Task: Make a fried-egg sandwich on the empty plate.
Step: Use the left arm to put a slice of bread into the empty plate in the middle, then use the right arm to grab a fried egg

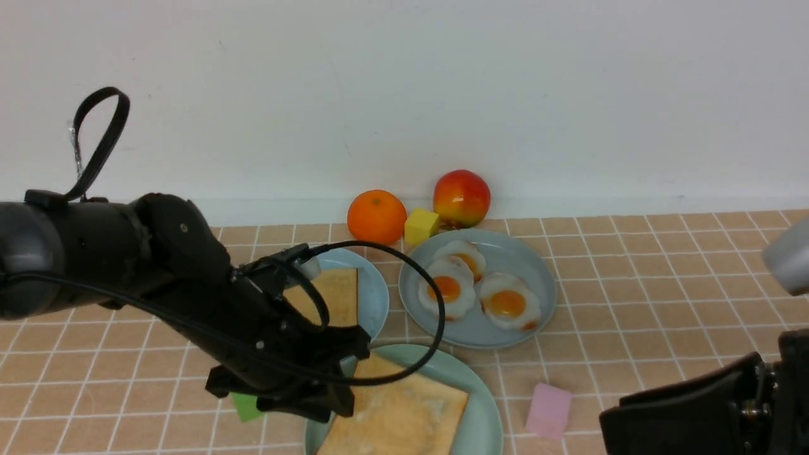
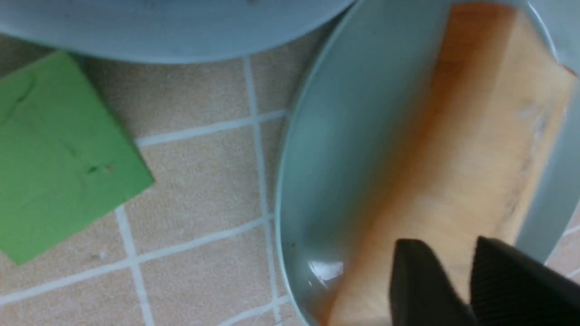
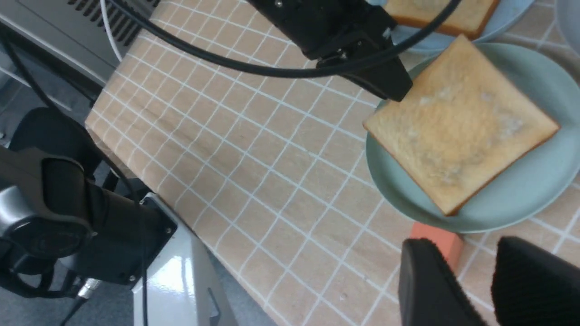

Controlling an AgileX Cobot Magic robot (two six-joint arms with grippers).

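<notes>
Nearest: right gripper (image 3: pixel 471 258), raised at the near right edge. Jaws apart, nothing between them, tiled surface (image 1: pixel 632 284) and a block below. It is well apart from the food and reads as parked out of the way. It sits on the egg side, so it's probably the arm for the egg.

Next: mint plate (image 1: pixel 486 404), near centre. One toast slice (image 1: pixel 404 411) lies flat on it, turned cornerwise, one corner near the rim. That's the sandwich base, so the first layer looks done. Left gripper (image 2: pixel 462 271) is low at the toast's left corner. A narrow gap shows between its fingers and the slice lies flat under them, so I read it as let go, not clamping. A corner hold makes sense: it gives an edge to pinch and leaves the centre free for the egg.

Green block (image 1: pixel 245 407) is just left of the plate, mostly hidden by the arm. Pink block (image 1: pixel 548 411) is just right of it. Both sit apart from the plate and look like distractors.

Further: second toast (image 1: pixel 335 294) on the sky-blue plate (image 1: pixel 378 291), partly behind the arm. It's the top slice and should go last.

Right of it: grey-blue plate (image 1: pixel 537 278) with three fried eggs (image 1: pixel 507 303), two of them overlapping. The lone right egg looks safest to lift.

At the wall: orange (image 1: pixel 377 217), yellow block (image 1: pixel 421 226), apple (image 1: pixel 461 198). Not needed.
</notes>
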